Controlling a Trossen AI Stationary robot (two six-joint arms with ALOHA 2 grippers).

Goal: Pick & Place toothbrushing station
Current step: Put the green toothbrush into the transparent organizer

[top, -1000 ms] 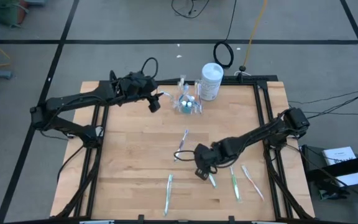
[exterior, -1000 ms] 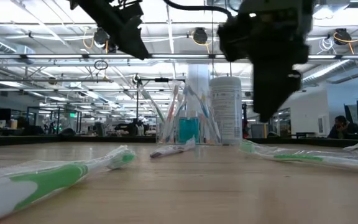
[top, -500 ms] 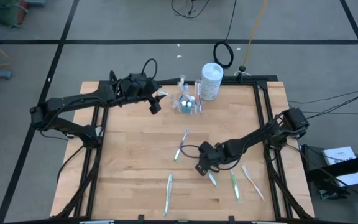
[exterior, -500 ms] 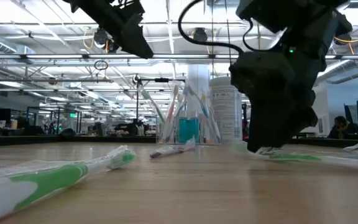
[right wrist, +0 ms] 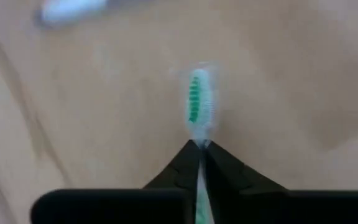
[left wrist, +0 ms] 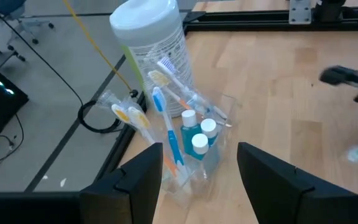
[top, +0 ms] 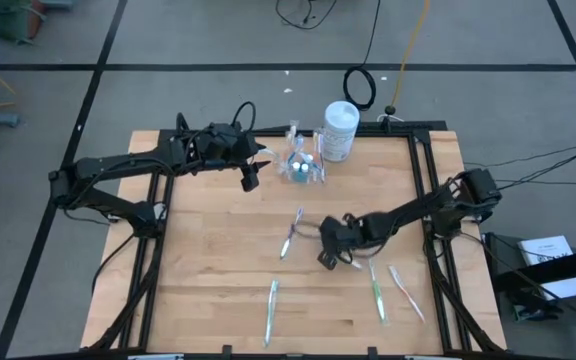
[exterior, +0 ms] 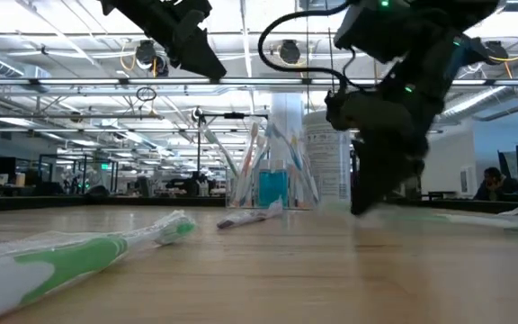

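I had my right gripper [right wrist: 201,147] pinched shut on a green toothbrush [right wrist: 199,106], low over the middle of the table [top: 208,300]. The brush ran straight out ahead of my jaws, its long axis in line with my fingers: the green bristle head stood clear beyond the fingertips, and a sliver of the handle passed back between them. So the thing was no longer beside the jaws but in them, gripped just behind its head.

What the next move turned on, as I judged it, was the way to the clear cup [top: 302,166]. It stood at the far edge of the table, beyond my right gripper [top: 330,254] and a little to the left of it, just beside the white canister [top: 339,131]. It already held several toothbrushes standing on end and the small blue tubes [left wrist: 194,134]. I reckoned the brush would have to be tipped upright to drop in among them.

My left gripper [top: 250,178] hung with its fingers spread and holding nothing, just left of the cup and far nearer to it than my right one was. It was close enough to crowd my approach.

More toothbrushes still lay loose on the wood: one [top: 290,233] just left of my right gripper, one [top: 271,305] at the near edge, and two [top: 377,297] to the near right.
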